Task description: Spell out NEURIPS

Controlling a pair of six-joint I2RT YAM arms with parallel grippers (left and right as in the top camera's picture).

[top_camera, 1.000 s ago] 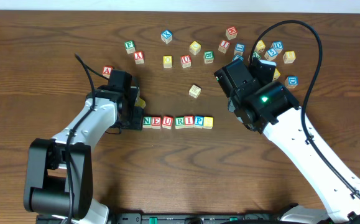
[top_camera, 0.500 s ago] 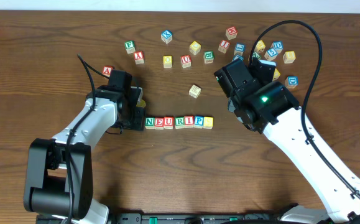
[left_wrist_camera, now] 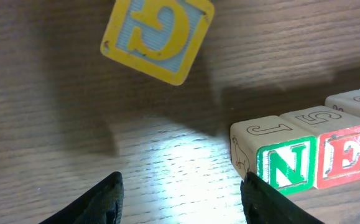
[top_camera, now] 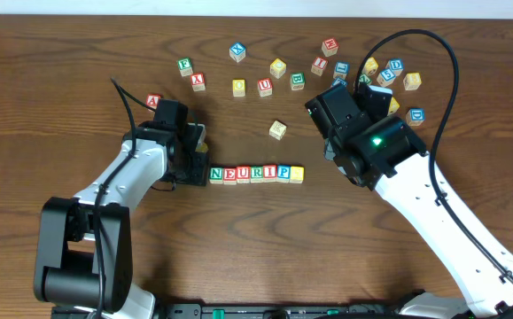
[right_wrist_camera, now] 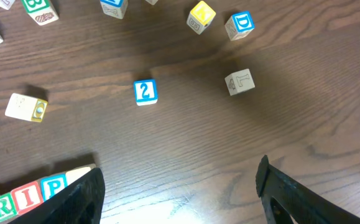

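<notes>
Our left gripper is spread with nothing between its fingers, low over the bench. One finger stands just beside the green N cube; we cannot tell whether it touches. From the N the row runs away from the gripper: red E, red U, green R, red I, blue P, and a yellow-faced cube at the far end. All seven sit side by side in one straight line. A stray yellow-edged cube lies near the left gripper, apart from the row.

Our right gripper is also spread and empty, hanging above bare wood beyond the row's yellow end. The loose cubes are scattered along the far side, well apart from the word.

We judge the spelling essentially done. The last cube's letter is too small to read from overhead, so it may or may not show an S. What seems left is checking that face and drawing both arms clear.
</notes>
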